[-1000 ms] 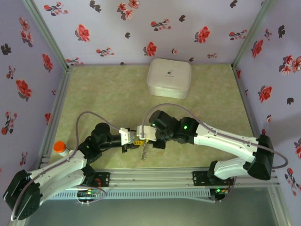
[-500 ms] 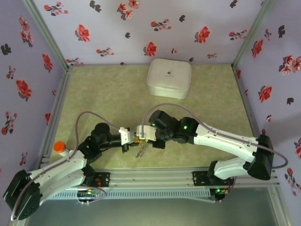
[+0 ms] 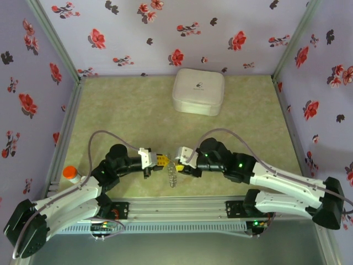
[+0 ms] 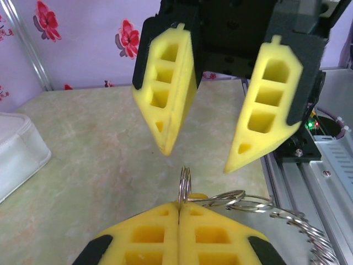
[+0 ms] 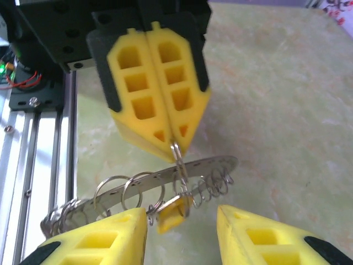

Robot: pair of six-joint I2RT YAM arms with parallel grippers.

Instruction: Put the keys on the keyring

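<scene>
At the near edge of the desk (image 3: 127,110), between the two arm bases, I am logging a change of hands. The right claw (image 4: 198,159) is standing with its pads apart and nothing between them. It is also sitting further to the right than it was a second ago, when it was nose to nose with the left claw (image 4: 179,210).

The left claw is pressing its pads together on a small split ring (image 4: 185,185), pinching it upright by its lower edge.

The keyring (image 5: 215,163) is hanging from that pinch, a metal strip with wire coils along it. It is drooping toward the desk in the gap between the claws. The yellow-orange key (image 5: 172,214) is dangling just under the split ring, among the coils. I cannot tell whether it is threaded or only caught there.

My reading is that the right arm has let go, so the whole bundle is riding on the left claw alone. That looks like a regrasp, not a finished thread. I am judging the task as still under way.

The white box (image 3: 198,91) is sitting well apart at the back, out of play.
</scene>
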